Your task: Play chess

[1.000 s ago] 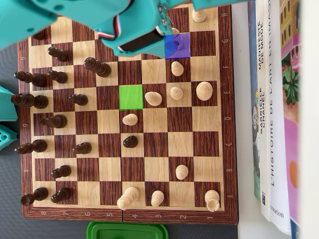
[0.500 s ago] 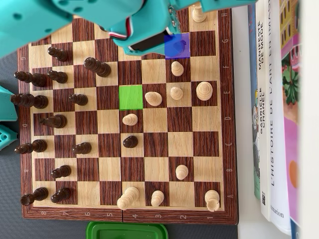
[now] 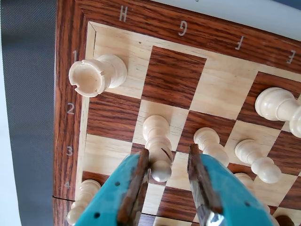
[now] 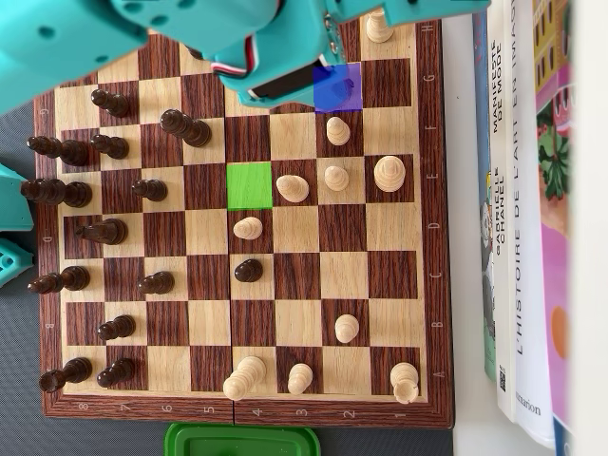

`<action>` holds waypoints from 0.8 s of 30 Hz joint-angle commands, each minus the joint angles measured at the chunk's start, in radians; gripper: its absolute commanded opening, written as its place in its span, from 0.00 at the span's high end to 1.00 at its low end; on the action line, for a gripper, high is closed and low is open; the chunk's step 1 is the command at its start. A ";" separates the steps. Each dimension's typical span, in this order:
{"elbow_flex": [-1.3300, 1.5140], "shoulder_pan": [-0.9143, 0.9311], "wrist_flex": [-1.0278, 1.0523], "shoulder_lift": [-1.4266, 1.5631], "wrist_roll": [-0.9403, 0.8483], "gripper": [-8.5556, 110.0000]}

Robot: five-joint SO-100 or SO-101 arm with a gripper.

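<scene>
In the wrist view my teal gripper stands open over the wooden chessboard. A pale bishop with a slit in its head stands between the fingers; its head rests against the left pad, and a gap separates it from the right pad. In the overhead view the arm covers the board's top edge and hides the gripper. A blue-tinted square lies beside the arm, and a green-tinted square lies lower left of it.
A pale rook stands on the corner square, with pawns close right of the fingers. Dark pieces line the board's left side in the overhead view. Books lie right of the board and a green container below it.
The arm has crept slightly right in the overhead view. No piece on the board has moved.
</scene>
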 commanded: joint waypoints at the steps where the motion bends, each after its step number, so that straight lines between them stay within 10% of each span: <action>1: -0.003 -0.003 -0.009 0.012 0.003 0.81; 24: -0.012 -0.003 -0.005 -0.029 -0.002 0.81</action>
